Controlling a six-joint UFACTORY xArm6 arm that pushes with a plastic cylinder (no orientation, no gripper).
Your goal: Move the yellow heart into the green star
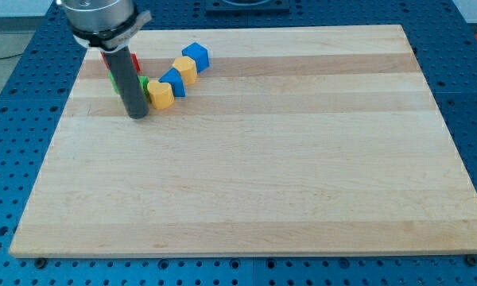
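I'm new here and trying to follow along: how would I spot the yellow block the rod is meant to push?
Look at the wooden board and go to its top-left corner, where a short diagonal chain of blocks sits. The yellow heart is the chain's lowest yellow piece, just right of my tip. Unlike the other yellow block higher up, it sits against the partly hidden green block behind the rod.

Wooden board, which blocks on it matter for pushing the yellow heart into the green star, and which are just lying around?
Part of the job:
- yellow heart, just right of my tip
- green star, mostly hidden behind the rod

Just lying about:
- blue block touching the heart
- second yellow block
- blue cube
- red block, largely hidden behind the rod
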